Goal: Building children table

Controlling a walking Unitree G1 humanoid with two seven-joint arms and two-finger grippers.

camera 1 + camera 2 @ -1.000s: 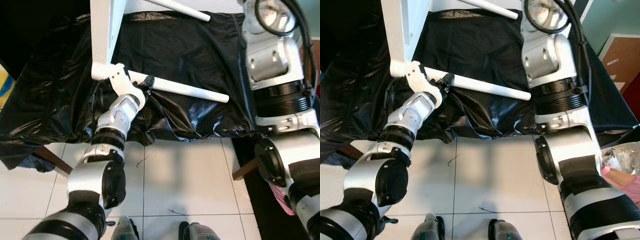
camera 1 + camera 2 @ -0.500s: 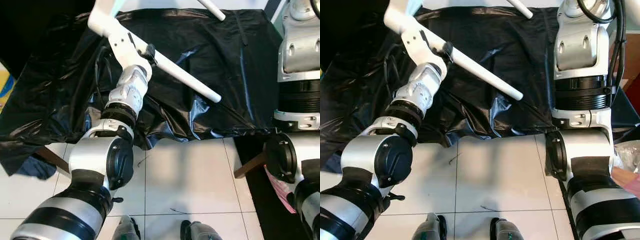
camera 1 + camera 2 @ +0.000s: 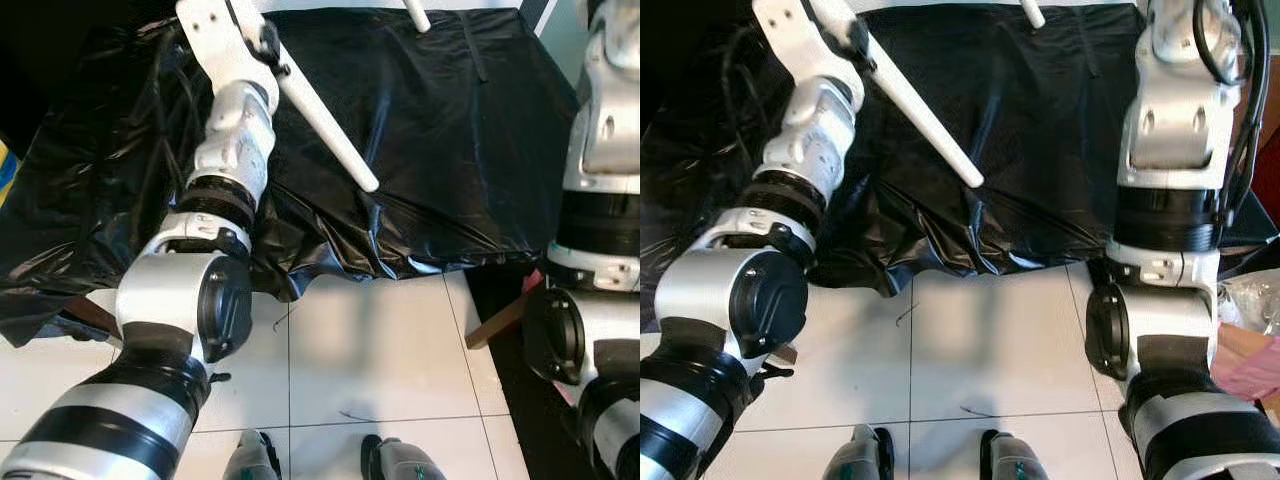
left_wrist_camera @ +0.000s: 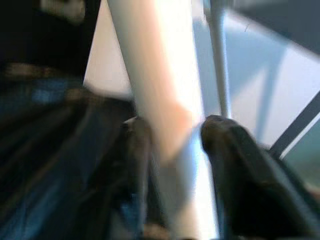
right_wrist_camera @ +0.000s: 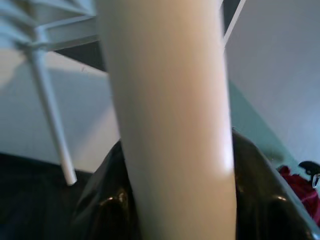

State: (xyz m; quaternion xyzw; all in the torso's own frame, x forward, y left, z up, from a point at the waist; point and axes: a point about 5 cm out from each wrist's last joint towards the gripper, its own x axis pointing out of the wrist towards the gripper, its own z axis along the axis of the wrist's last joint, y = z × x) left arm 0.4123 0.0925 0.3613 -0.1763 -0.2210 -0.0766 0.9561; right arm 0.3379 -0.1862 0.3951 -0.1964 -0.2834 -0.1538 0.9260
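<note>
Hands at work above a surface (image 3: 470,150) draped in black plastic: the left hand (image 4: 172,145) is clamped around a white table leg (image 3: 325,125), one black finger (image 4: 135,150) pressed to each side, the leg slanting down over the plastic with its free tip near the crumpled front edge. The right hand (image 5: 175,200) grips a second white leg (image 5: 170,125), and the tip (image 3: 415,15) of another, unheld leg shows above the surface's far edge.

Crumpled black plastic sheet (image 3: 440,150) drapes a surface above white floor tiles (image 3: 370,350).
</note>
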